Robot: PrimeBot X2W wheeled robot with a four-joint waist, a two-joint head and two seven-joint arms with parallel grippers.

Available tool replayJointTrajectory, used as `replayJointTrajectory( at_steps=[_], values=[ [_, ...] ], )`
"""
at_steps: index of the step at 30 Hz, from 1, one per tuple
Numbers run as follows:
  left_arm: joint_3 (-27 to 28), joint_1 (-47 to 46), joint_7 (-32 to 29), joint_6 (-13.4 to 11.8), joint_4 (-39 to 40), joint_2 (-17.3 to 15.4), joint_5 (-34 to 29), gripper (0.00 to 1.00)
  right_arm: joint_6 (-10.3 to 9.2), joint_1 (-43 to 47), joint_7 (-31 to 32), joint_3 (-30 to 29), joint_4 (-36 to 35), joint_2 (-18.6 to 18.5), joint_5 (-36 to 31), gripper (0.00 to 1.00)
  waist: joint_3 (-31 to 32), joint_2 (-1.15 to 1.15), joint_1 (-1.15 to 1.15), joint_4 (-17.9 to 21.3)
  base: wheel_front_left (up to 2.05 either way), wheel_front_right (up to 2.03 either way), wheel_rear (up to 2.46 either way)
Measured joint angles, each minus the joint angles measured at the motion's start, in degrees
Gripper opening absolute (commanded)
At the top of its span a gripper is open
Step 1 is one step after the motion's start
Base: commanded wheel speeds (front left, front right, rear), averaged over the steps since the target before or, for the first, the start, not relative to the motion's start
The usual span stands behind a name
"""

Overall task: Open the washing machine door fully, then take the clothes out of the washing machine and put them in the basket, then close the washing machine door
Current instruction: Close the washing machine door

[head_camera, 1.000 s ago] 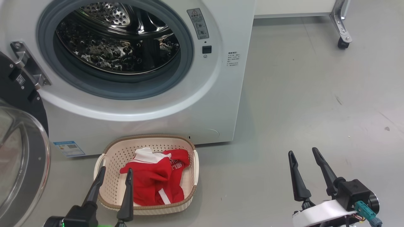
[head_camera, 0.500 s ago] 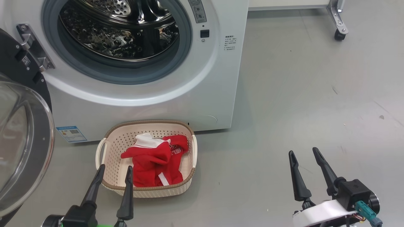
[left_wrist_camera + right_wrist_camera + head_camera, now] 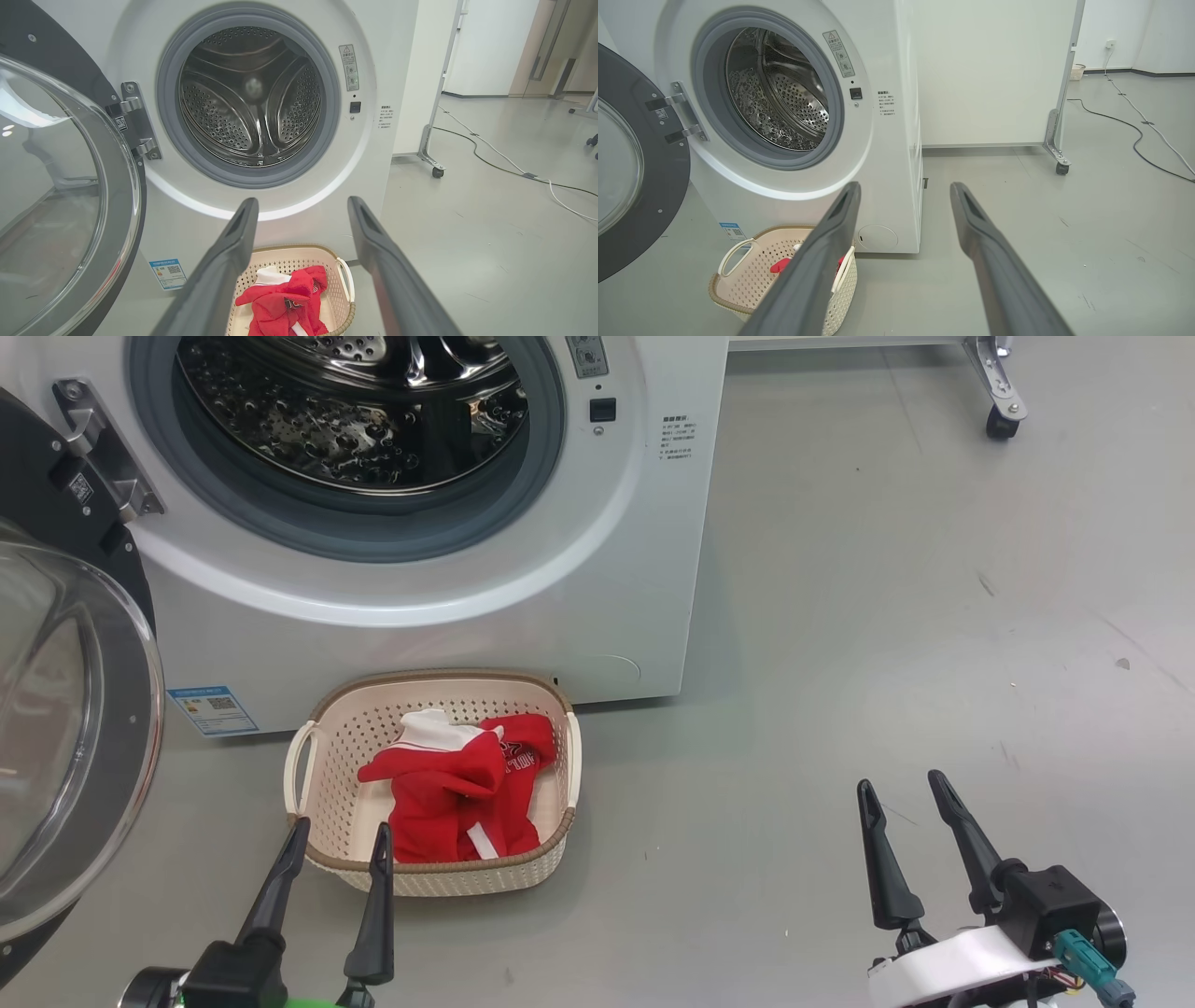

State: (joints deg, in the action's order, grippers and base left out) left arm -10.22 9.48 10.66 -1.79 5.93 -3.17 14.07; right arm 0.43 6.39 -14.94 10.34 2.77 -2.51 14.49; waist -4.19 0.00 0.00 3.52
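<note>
Head camera has drawn back; big round glossy black washing machine door (image 3: pixel 65 709) hangs left of nearer left gripper (image 3: pixel 340 829), fingers spread, empty.

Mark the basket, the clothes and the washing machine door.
basket (image 3: pixel 467 883): head view, on its front wall.
clothes (image 3: pixel 439 793): head view, on the red fabric at the middle.
washing machine door (image 3: pixel 75 728): head view, on its glass bowl.

Bright, even light; soft shadow beside basket (image 3: pixel 467 882), glare on washing machine door (image 3: pixel 56 709) glass, near fingers (image 3: pixel 219 280) blurred in wrist views.
</note>
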Motion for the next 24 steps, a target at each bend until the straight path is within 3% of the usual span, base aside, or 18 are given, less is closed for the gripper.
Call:
replayJointTrajectory(
  at_steps=[24],
  values=[
    [-1.01,-0.04,-0.52,-0.43,0.16,0.01,-0.05,1.0,-0.01,-0.01,0.0,-1.05,-0.46,0.03,-0.12,1.0,-0.27,0.0,0.0,-1.23,-0.01,0.01,0.0]
  ],
)
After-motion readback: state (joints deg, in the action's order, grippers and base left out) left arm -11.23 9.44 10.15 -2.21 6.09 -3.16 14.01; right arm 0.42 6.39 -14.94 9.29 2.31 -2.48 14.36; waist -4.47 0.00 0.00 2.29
